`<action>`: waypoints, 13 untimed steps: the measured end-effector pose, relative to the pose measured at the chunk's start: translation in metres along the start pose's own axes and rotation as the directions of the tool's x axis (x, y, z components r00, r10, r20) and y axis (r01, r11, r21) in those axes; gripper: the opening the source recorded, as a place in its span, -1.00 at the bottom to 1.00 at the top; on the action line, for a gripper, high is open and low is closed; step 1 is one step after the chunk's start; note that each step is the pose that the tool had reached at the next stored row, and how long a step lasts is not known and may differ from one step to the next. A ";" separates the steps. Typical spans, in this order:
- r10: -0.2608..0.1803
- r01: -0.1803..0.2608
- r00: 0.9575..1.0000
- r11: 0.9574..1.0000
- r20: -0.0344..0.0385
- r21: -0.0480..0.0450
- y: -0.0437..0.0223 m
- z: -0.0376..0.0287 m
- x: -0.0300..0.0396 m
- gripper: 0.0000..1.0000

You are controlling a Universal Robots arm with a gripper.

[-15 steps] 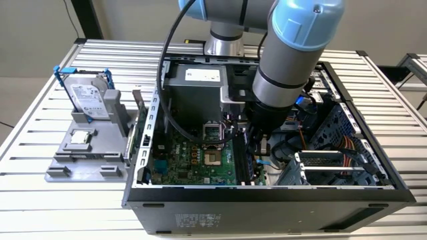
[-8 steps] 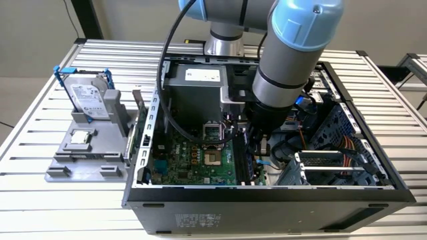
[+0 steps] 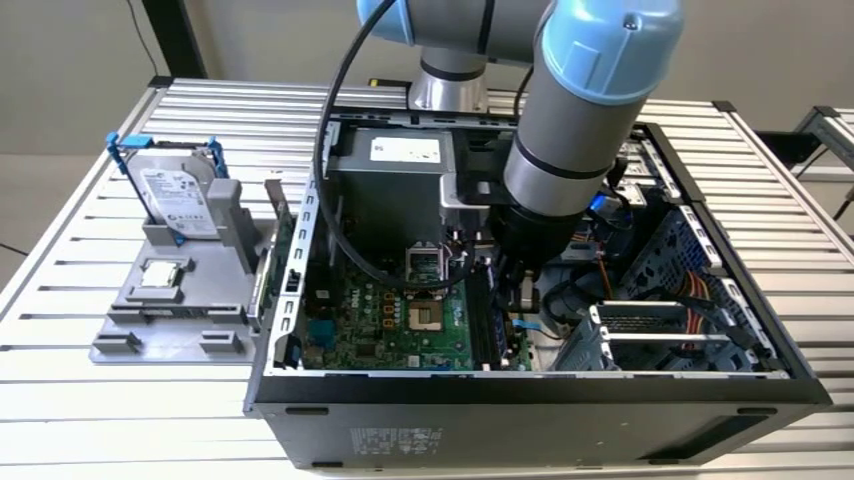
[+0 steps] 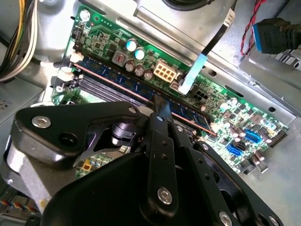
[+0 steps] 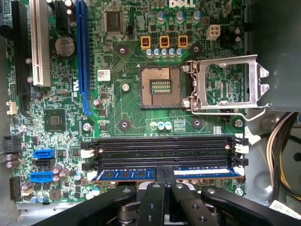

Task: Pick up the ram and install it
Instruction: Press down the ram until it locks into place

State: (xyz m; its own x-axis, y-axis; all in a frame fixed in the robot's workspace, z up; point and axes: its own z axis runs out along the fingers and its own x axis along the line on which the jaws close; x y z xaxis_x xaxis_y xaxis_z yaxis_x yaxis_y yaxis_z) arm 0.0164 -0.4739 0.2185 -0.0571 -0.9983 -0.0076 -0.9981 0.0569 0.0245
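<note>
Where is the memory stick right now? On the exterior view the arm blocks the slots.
Observer: In the first wrist view the memory stick stands in the slot nearest the gripper.
Operator: Are the other slots free?
Observer: Yes, the black slots beside it are empty.
Operator: And the fingers?
Observer: In both wrist views the fingers sit shut together over the stick's middle.
</note>
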 end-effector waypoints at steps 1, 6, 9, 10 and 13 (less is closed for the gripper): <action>0.000 0.000 1.000 1.000 0.000 0.000 0.0000 0.0003 0.0000 -1.00; 0.000 0.000 1.000 1.000 0.000 0.000 0.0000 0.0008 -0.0001 -1.00; 0.000 0.000 1.000 1.000 0.000 0.000 0.0000 0.0007 -0.0001 -1.00; 0.000 0.000 1.000 1.000 0.001 0.000 0.0000 0.0003 -0.0001 -1.00; 0.000 0.000 1.000 1.000 0.002 0.000 0.0000 -0.0020 -0.0002 -1.00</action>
State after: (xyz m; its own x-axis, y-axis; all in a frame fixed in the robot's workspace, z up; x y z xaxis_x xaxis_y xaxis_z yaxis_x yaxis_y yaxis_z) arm 0.0165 -0.4737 0.2205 -0.0572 -0.9983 -0.0094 -0.9981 0.0570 0.0241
